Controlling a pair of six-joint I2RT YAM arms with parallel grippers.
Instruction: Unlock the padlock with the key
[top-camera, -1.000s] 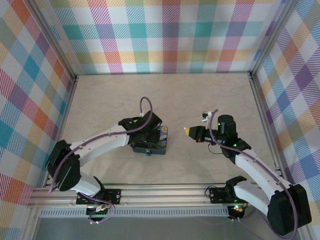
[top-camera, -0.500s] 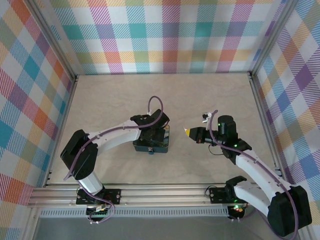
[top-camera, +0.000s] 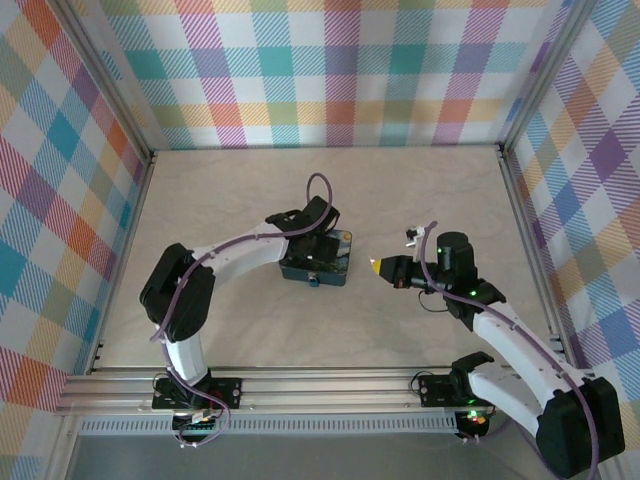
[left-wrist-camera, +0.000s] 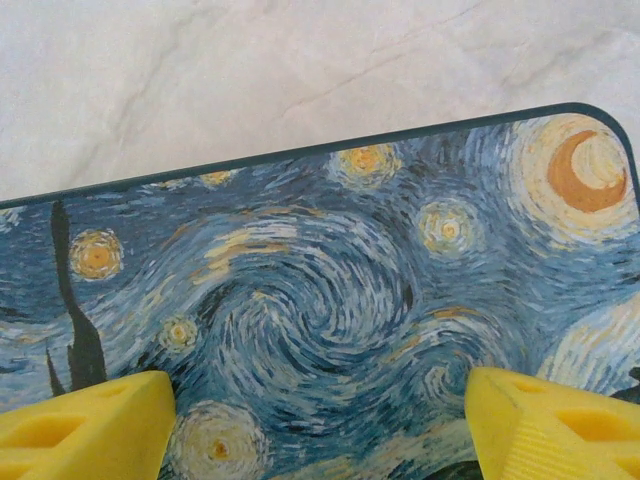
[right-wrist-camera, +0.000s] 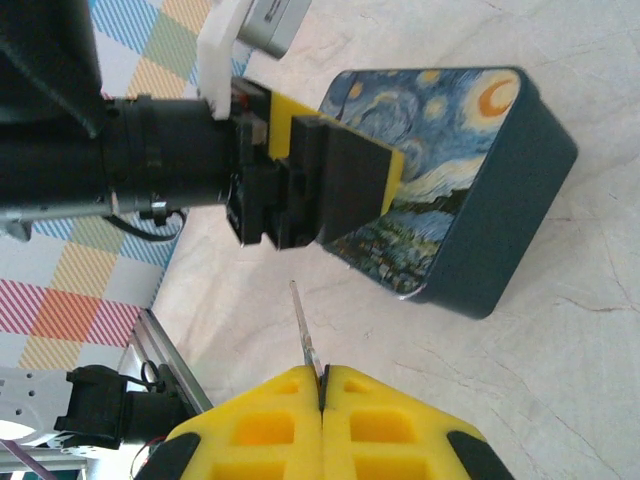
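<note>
Over on the pale, marble-patterned bench (top-camera: 230, 190), the left pincer (left-wrist-camera: 320, 418) hung right above the rectangular tin box printed with a swirling starry night sky (left-wrist-camera: 330, 280). Its yellow fingers (left-wrist-camera: 80, 425) were spread wide over the lid, whose print ran on past both of them, so the pincer had hold of nothing. I could not tell whether the fingertips touched the lid. The tiny teal-blue padlock (top-camera: 314, 284) showed from above as a speck at the near edge of the tin, too small for me to see how its shackle sat. To the right of the tin, with a strip of bare bench between, the right pincer (right-wrist-camera: 322, 385) was closed tight. Its two yellow fingers met, and the thin dark metal key (right-wrist-camera: 306, 330) was pinched between them. The key's blade stuck out from the fingertips towards the tin and the left pincer, clear of both and nowhere near the padlock.
</note>
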